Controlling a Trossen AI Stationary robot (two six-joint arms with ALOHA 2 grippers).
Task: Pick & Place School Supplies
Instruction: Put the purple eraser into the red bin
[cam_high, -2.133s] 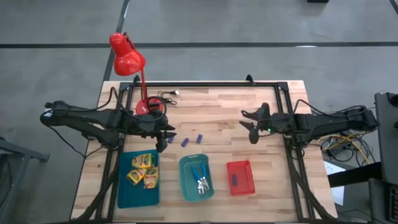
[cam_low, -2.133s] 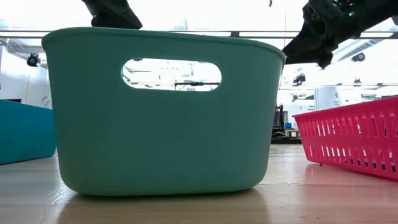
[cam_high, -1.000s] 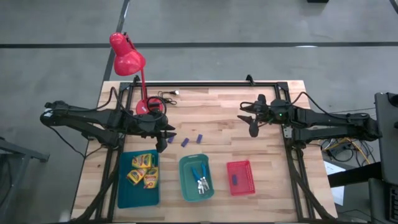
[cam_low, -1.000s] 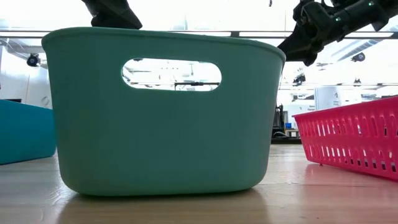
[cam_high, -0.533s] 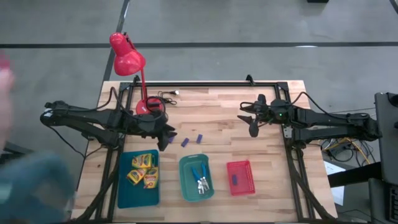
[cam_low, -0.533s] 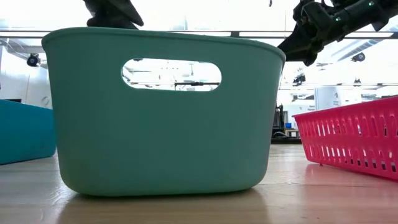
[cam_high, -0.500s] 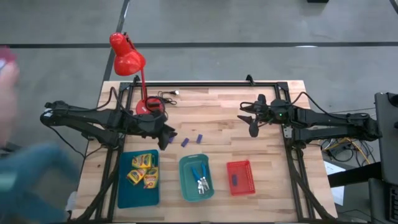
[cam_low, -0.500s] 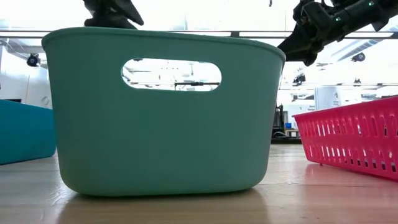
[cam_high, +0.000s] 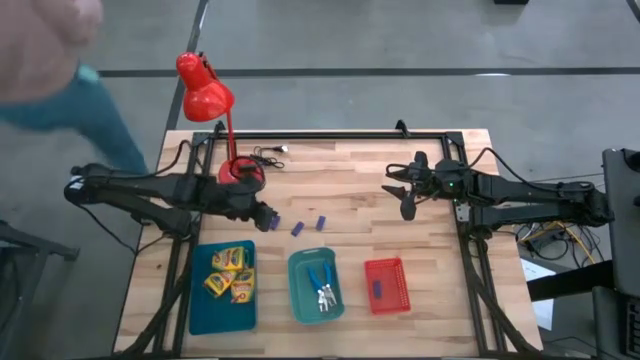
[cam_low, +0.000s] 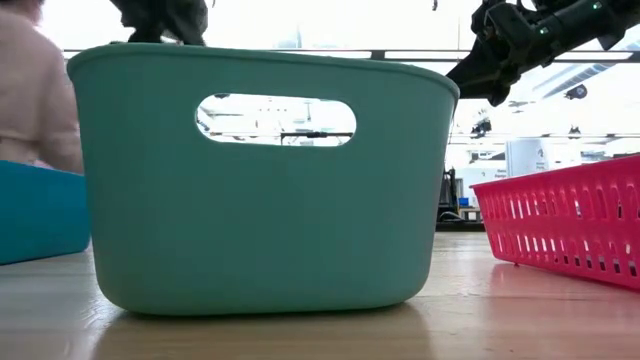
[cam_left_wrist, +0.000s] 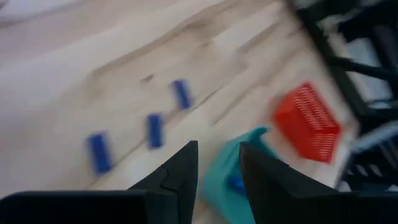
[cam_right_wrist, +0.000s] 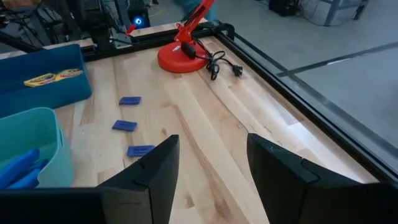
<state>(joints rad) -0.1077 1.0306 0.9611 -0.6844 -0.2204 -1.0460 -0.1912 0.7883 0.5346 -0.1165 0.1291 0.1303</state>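
Three purple blocks (cam_high: 296, 228) lie loose on the tabletop (cam_high: 340, 180) just left of the high view's centre, in a short, roughly level row; a fourth block (cam_high: 377, 290) already sits in the red basket (cam_high: 400, 300) at lower right. The crayon boxes (cam_high: 229, 273) are in the blue tray (cam_high: 199, 315) at lower left, and the blue-handled pliers (cam_high: 322, 283) are in the teal bin (cam_high: 300, 305) at bottom centre.

The left gripper (cam_high: 262, 214) hangs just left of the nearest block, fingers (cam_left_wrist: 177, 177) a narrow gap apart with nothing between them. The right gripper (cam_high: 402, 197) waits right of centre, well apart from the blocks, fingers (cam_right_wrist: 152, 165) spread and empty.

The step in hand looks like picking up the nearest block. To do it well, the left gripper should centre over that block, turn so the fingers straddle its narrow width, and descend straight until the tips nearly reach the wood before closing. Approaching at a slant risks nudging the block toward its neighbours. A person's blurred sleeve (cam_high: 95, 95) crosses the upper left, off the tabletop.
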